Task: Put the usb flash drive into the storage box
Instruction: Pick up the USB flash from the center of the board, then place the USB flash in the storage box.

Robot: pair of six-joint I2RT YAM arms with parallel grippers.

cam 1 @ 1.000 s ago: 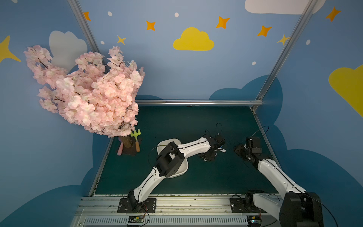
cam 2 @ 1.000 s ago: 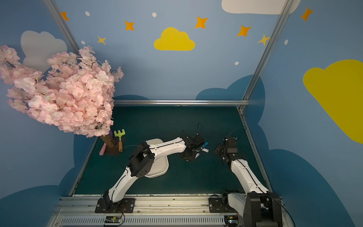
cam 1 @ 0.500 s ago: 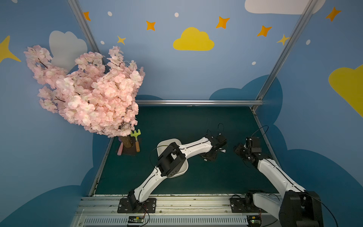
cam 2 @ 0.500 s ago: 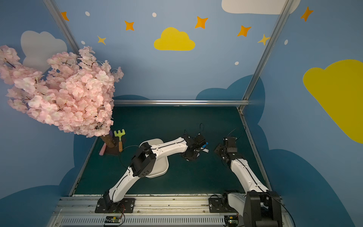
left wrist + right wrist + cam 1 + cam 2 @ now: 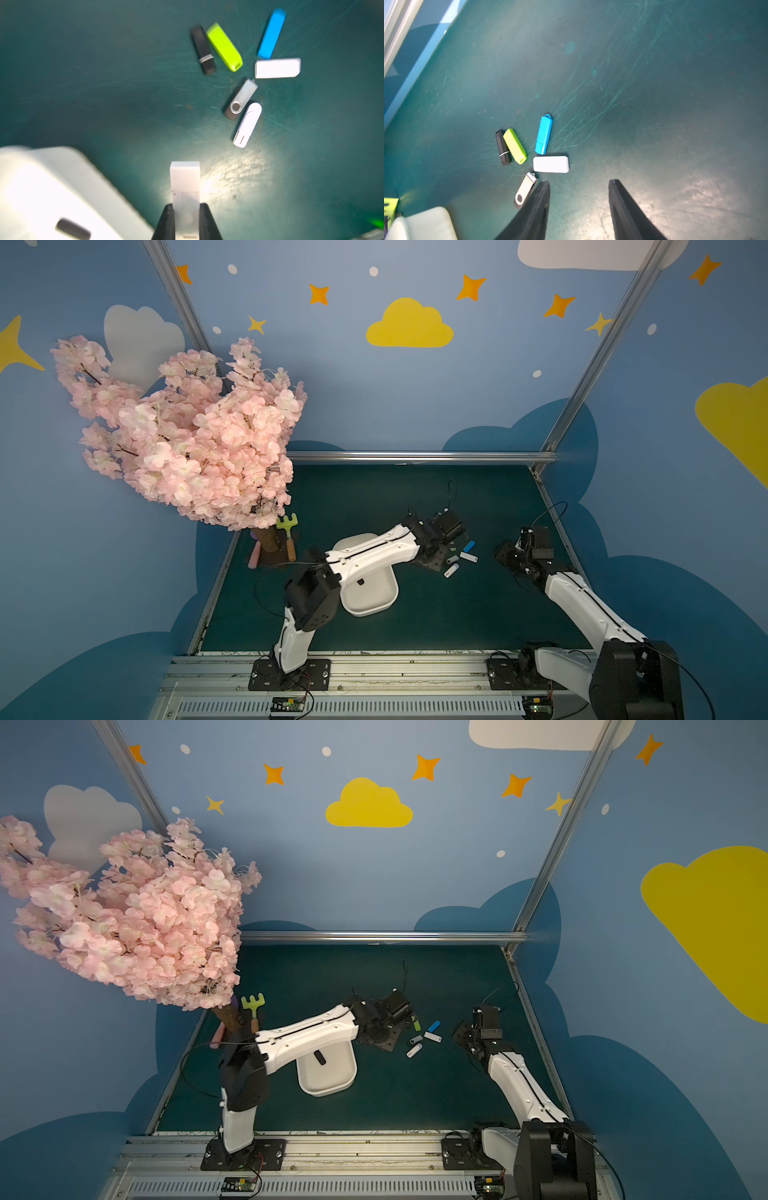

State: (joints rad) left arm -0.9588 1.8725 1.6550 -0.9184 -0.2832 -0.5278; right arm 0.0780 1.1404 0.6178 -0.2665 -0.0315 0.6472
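Pink blossom tree (image 5: 187, 439), green toy rake (image 5: 286, 524)

Dark green desk (image 5: 654, 83): matt, finely scratched, dull sheen under the lamp. White shallow plastic storage box (image 5: 41, 176): smooth, slight gloss. Lime-green plastic stick (image 5: 224, 46) and blue plastic stick (image 5: 271, 34): smooth, satin. Silver swivel drive (image 5: 242, 97): brushed metal clip, black plastic body. White frosted plastic usb flash drive (image 5: 185, 182): semi-translucent, matt.

Left arm (image 5: 374, 551): upper link rises from its base, elbow sharply bent, white forearm stretched forward and across toward the other arm.
Left gripper (image 5: 186, 205): black jaws pinched on the two sides of a white usb flash drive (image 5: 185, 178), which juts out past the tips.
Right arm (image 5: 577, 601): leans forward from its base, wrist tipped downward.
Right gripper (image 5: 579, 181): jaws stand apart, tips pointing down.
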